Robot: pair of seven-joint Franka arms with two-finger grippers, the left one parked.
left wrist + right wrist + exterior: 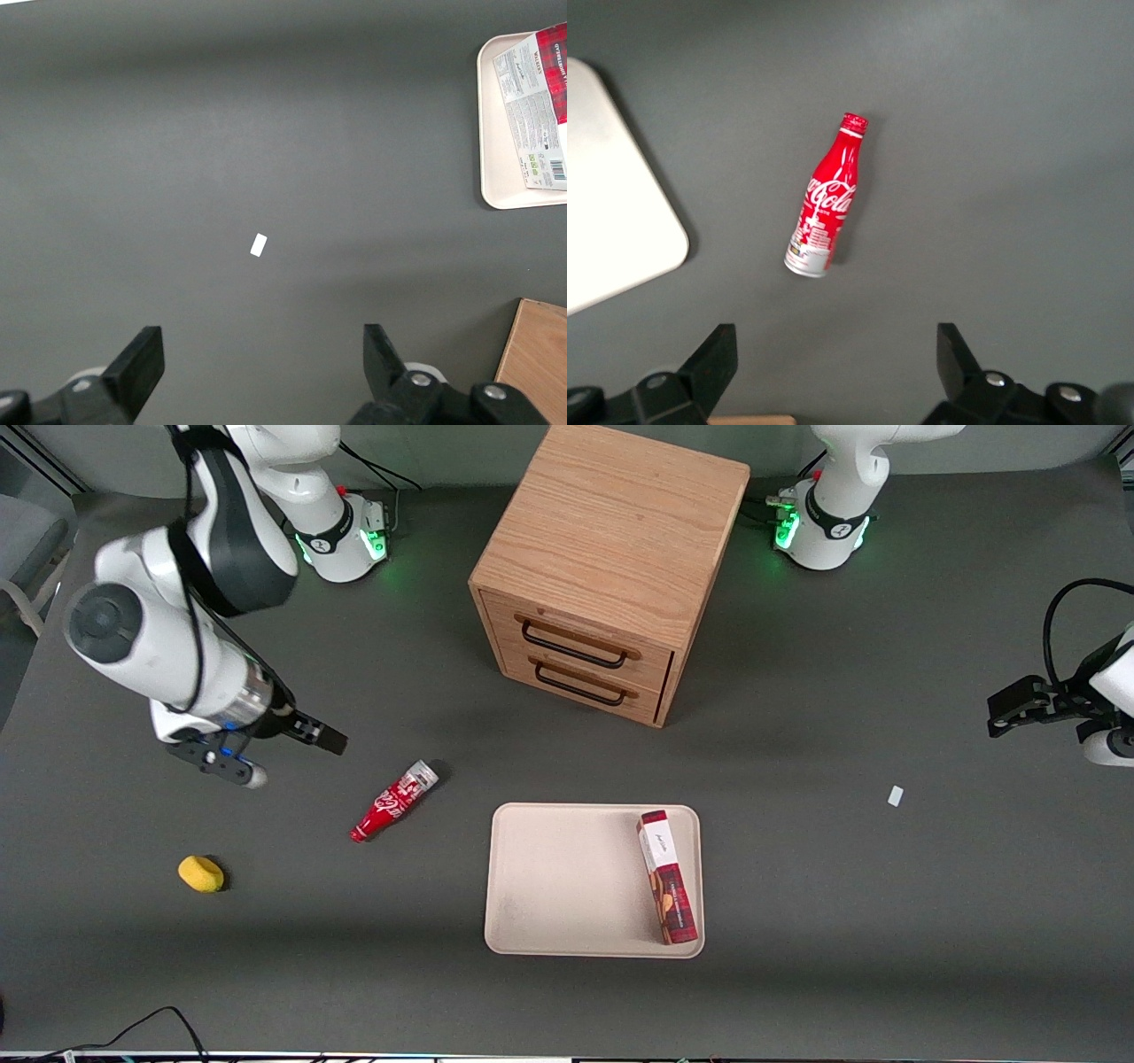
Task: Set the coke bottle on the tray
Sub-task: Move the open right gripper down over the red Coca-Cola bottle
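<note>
The coke bottle (396, 800), red with white script and a silver base, lies on its side on the dark table, apart from the cream tray (567, 877) and toward the working arm's end. Its neck points toward the front camera. My right gripper (288, 757) hangs above the table, open and empty, a little farther from the front camera than the bottle and clear of it. In the right wrist view the bottle (824, 199) lies ahead of the open gripper (835, 341), with a corner of the tray (611, 204) beside it.
A red-and-white biscuit box (667, 875) lies in the tray along the side toward the parked arm. A wooden two-drawer cabinet (602, 558) stands farther back. A yellow lump (201, 873) lies near the working arm's end. A small white scrap (896, 795) lies toward the parked arm.
</note>
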